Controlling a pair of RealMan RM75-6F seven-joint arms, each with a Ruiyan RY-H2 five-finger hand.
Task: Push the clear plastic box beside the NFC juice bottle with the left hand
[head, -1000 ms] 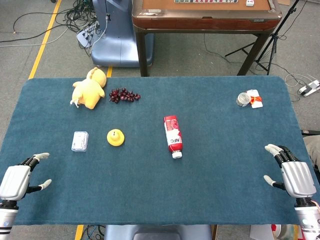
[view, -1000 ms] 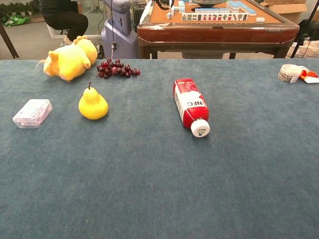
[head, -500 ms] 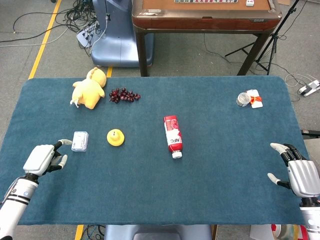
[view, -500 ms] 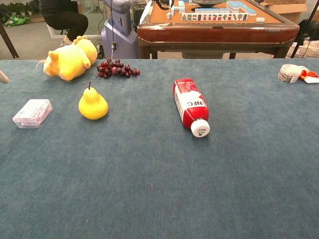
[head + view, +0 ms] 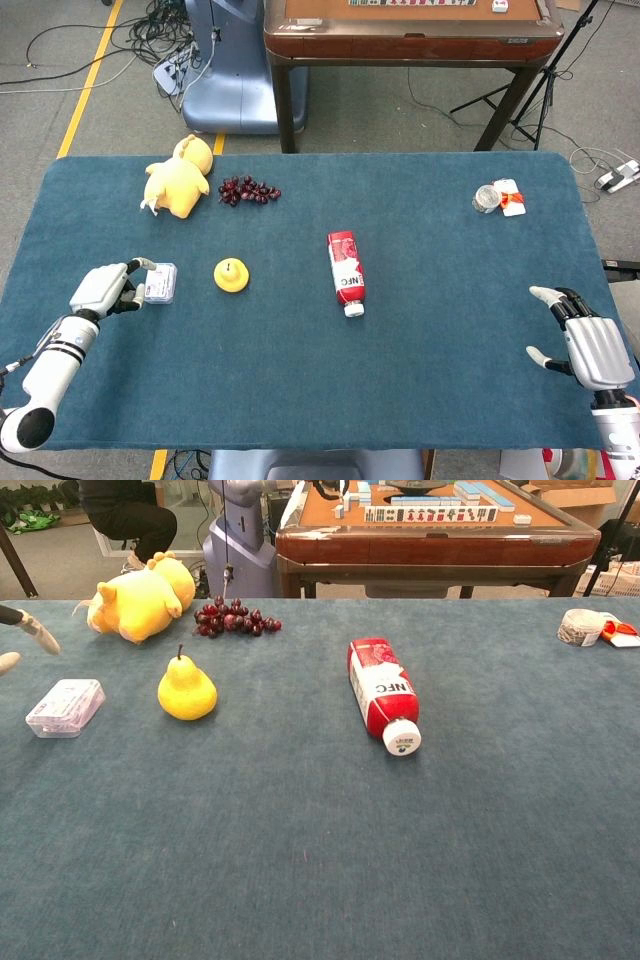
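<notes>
I am working over the table (image 5: 450,330), a wide top under a napped blue cloth that would give a box some drag if it slid. Toward the far left corner a soft yellow plush toy (image 5: 178,182) is lying next to a dark grape bunch (image 5: 248,190). Near the middle the NFC juice bottle (image 5: 345,271) is lying on its side, a smooth red and white cylinder with its long axis running from far edge to near edge and its cap facing me.

My left hand (image 5: 104,288) is sitting just at the outer side of the clear plastic box (image 5: 160,282), fingers loosely spread and reaching toward it; I cannot tell whether they are touching it. The box, a flat rounded-corner rectangle, is lying close to the left edge with its long axis also running far to near. From the fingers, the box is lying toward the table centre, with the waxy yellow pear (image 5: 231,275) standing between it and the bottle, so I am judging a straight push risky.

My right hand (image 5: 585,345) is resting open near the right edge, fingers apart, well away from everything.
</notes>
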